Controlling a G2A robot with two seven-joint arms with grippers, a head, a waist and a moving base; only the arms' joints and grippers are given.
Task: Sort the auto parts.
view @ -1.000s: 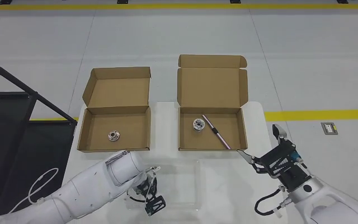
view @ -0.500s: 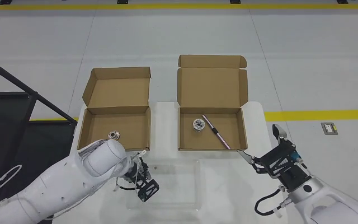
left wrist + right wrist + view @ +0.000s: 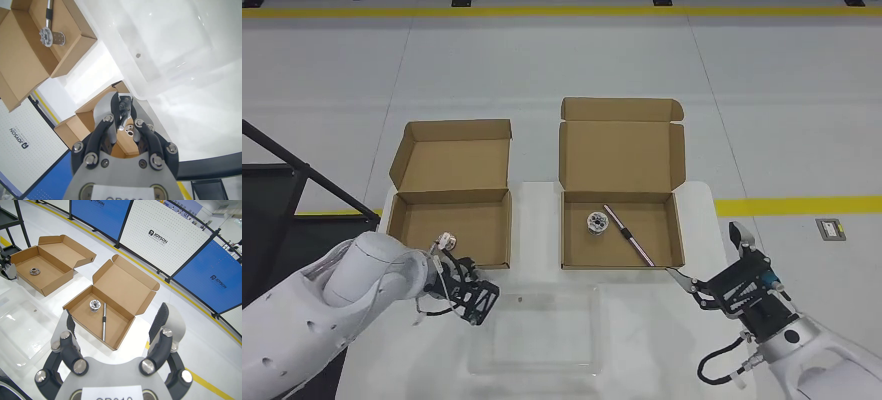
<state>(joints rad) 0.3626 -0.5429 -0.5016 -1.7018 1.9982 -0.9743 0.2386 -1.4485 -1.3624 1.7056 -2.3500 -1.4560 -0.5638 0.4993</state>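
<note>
**Near, centre.** The clear tray (image 3: 542,340) lies on the table between the two arms.

**Near right.** The right gripper (image 3: 703,250) has its jaws spread wide and holds nothing. It hangs just off the near right corner of the right box (image 3: 662,215).

**Near left.** The left gripper (image 3: 478,299) is off the tray's far left corner. Its fingers are drawn narrow on a small metal part (image 3: 122,121). We cannot tell which way the part's long axis runs.

**Key relation.** The left box (image 3: 477,225) begins just beyond this gripper, which sits outside the box by the right end of its near wall. A flange (image 3: 445,241) lies inside, far and left of the gripper.

**Judgement.** If the part belongs here, the move is a short carry over that wall, far and left. The left arm is much the nearer.

**Far right.** The right box holds a hub (image 3: 596,221) and a rod (image 3: 628,235). The rod runs from far left to near right.
</note>
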